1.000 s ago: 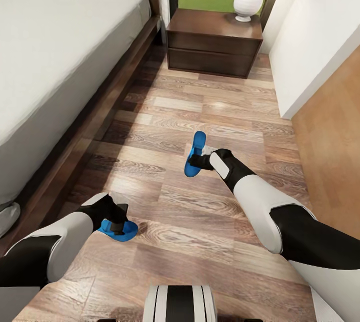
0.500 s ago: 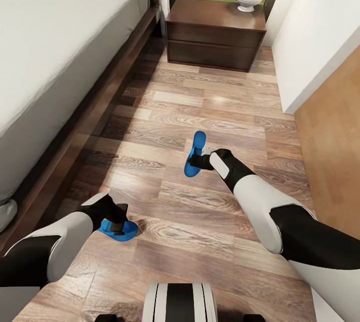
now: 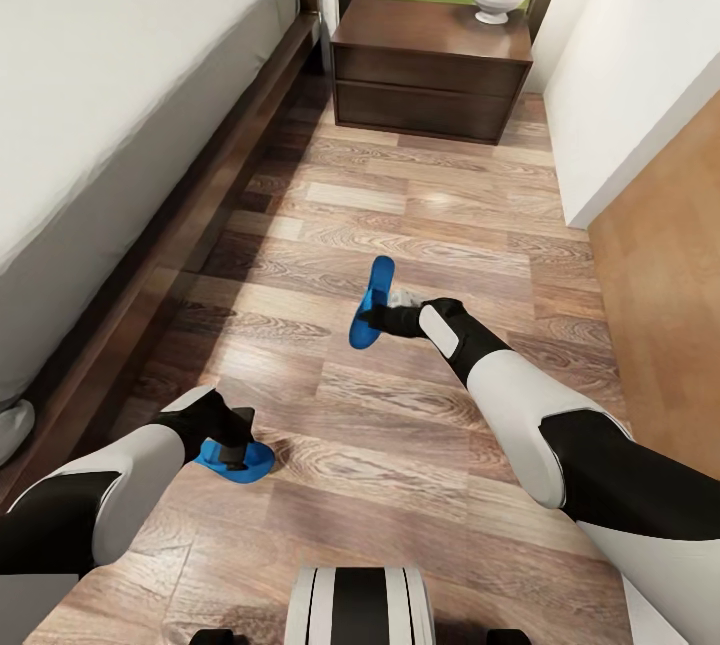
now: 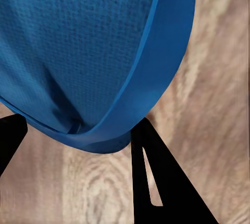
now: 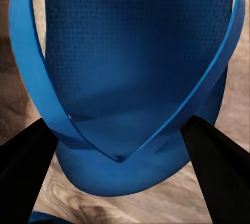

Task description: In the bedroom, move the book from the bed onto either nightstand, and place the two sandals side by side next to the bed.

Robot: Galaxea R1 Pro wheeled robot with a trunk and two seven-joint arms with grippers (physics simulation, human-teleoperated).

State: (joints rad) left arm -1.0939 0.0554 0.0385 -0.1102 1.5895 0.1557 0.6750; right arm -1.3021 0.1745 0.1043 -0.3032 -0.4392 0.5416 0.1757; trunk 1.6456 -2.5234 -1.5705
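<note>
- Since the earlier frame the right gripper (image 3: pixel 392 317) has carried its blue sandal (image 3: pixel 370 303) leftward, toward the bed (image 3: pixel 150 225); the left arm is unchanged.
- Right gripper is clamped on that sandal, held on edge above the plank floor (image 3: pixel 440 215).
- Left gripper (image 3: pixel 236 445) grips the second sandal (image 3: pixel 236 459), low, near the bed frame.
- Risk: released on edge, the right sandal may topple or land askew; the pair are well apart.

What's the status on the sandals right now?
Left claw shut on left sandal. Right claw shut on right sandal, held on edge. Bed alongside; wood floor ahead.
</note>
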